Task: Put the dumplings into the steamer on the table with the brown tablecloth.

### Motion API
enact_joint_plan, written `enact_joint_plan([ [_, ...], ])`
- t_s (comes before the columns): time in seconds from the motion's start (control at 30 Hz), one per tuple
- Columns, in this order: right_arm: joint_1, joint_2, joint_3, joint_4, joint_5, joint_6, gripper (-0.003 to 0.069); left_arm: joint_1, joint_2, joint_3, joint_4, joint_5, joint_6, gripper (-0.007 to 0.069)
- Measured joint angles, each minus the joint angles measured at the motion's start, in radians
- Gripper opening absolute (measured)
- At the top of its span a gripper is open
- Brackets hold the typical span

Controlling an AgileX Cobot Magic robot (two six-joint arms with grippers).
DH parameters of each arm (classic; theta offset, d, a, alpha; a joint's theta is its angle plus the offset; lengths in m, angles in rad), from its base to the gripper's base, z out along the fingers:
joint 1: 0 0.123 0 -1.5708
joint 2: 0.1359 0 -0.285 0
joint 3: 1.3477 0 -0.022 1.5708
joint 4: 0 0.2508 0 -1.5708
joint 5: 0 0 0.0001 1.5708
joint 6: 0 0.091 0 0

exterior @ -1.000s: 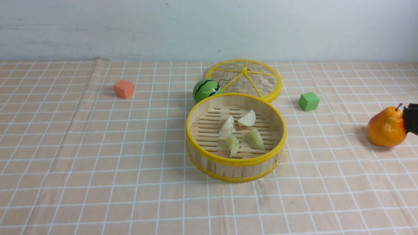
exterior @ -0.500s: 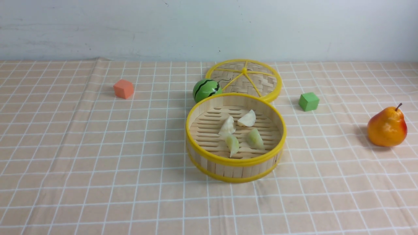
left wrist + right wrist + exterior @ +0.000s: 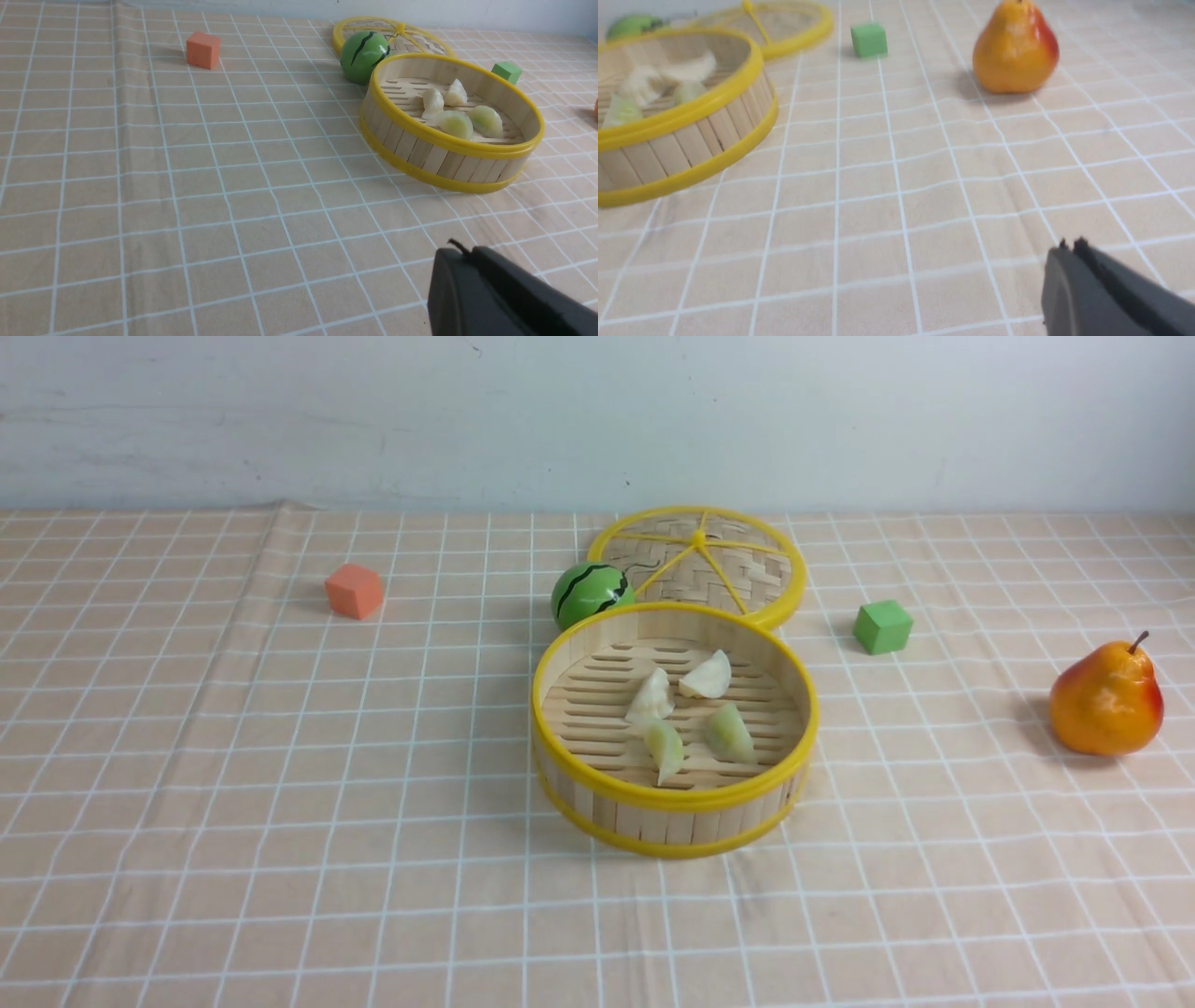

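Across the whole surface lies the brown tablecloth, a tan cloth gridded with thin white lines and lightly creased. At its centre stands the steamer, a round bamboo tray with a slatted floor, upright slat wall and yellow rims. It holds all four crescents: two white dumplings on the far side and two green dumplings on the near side. Just beyond it lies a flat woven disc with yellow spokes. A glossy orange pear stands far right, and a striped green ball sits at the steamer's far left. An orange cube lies far left and a green cube to the right. In the wrist views, the left gripper and right gripper hover over bare cloth, jaws together and empty. The dark gripper seen by the pear a second ago has left the front view.
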Motion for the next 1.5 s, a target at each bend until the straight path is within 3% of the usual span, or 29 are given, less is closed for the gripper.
enact_joint_plan([
  [0.23,0.051,0.0,-0.005,-0.019,0.026,0.0,-0.002,0.0,0.0,0.0,0.0,0.0,0.0,0.0016],
  [0.93,0.051,0.0,-0.005,-0.015,0.028,0.0,-0.001,0.0,0.0,0.0,0.007,0.0,0.0,0.0016],
  [1.1,0.051,0.0,-0.006,-0.015,0.029,0.0,-0.0003,0.0,-0.001,0.007,0.251,0.004,0.0,0.0017],
  [1.2,0.051,0.0,-0.006,-0.015,0.029,0.0,-0.0002,0.0,-0.001,0.041,0.316,0.003,0.001,0.0018],
  [1.4,0.051,0.0,-0.006,-0.015,0.029,0.0,0.0,0.0,-0.001,0.07,0.233,0.063,0.005,0.0024],
  [1.5,0.051,0.0,-0.006,-0.015,0.029,0.0,0.0003,0.004,-0.001,0.072,0.127,-0.037,0.065,0.0029],
])
